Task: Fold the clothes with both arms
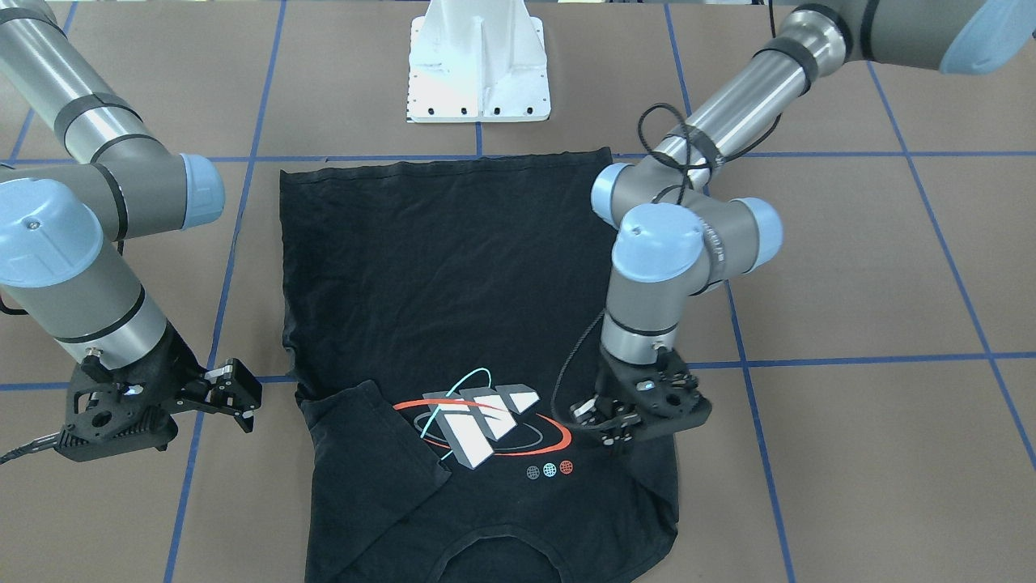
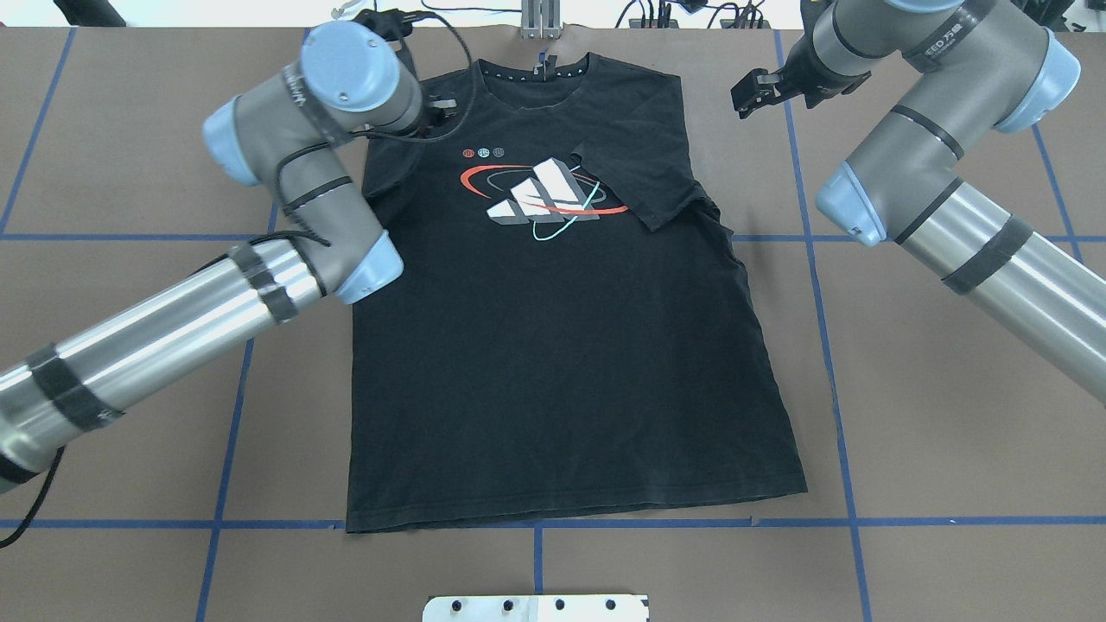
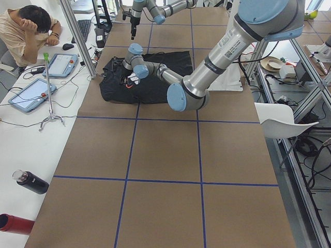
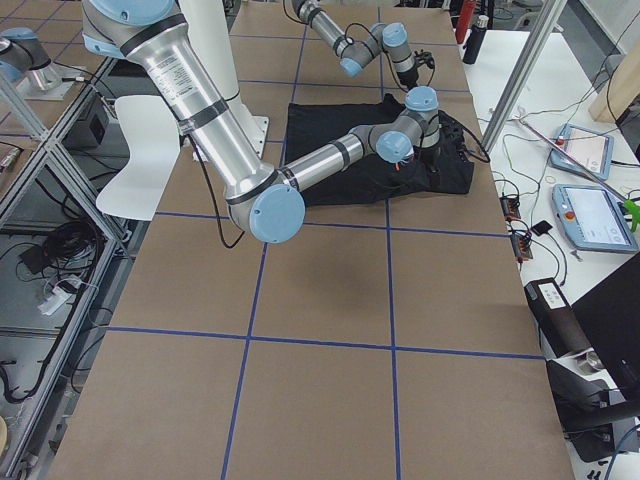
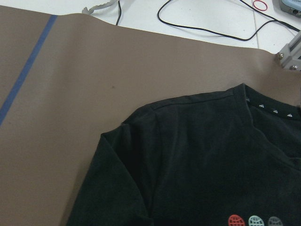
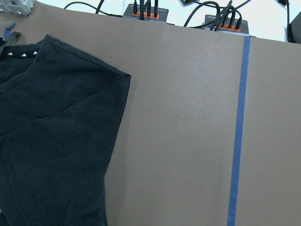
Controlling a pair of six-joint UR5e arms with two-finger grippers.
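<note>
Item: black T-shirt (image 2: 562, 363), one, short-sleeved. Lies flat and front up at the centre of the brown counter (image 2: 907, 389), with its collar at 12 o'clock and its hem at 6 o'clock in the overhead view.

Print (image 2: 544, 194): white-grey blocks ringed by red and cyan ovals, on the upper chest, with three small round marks just above it.

Sleeve (image 2: 644, 177), at 1 o'clock: folded inward over the chest, its edge touching the print.

Left pincer (image 1: 605, 425): low over the shirt's shoulder at about 11 o'clock. The overhead view hides it behind its own wrist and the front view shows it dark against dark cloth, so whether it is released or clenched cannot be told.

Right pincer (image 2: 753, 91): released, jaws apart and grasping nothing. Sits off the cloth, over bare counter just beside the shirt's shoulder at about 1 o'clock.

Counter fittings: blue tape lines (image 2: 829, 345) forming a grid. White pedestal base (image 1: 479, 65) at 6 o'clock, apart from the hem.
</note>
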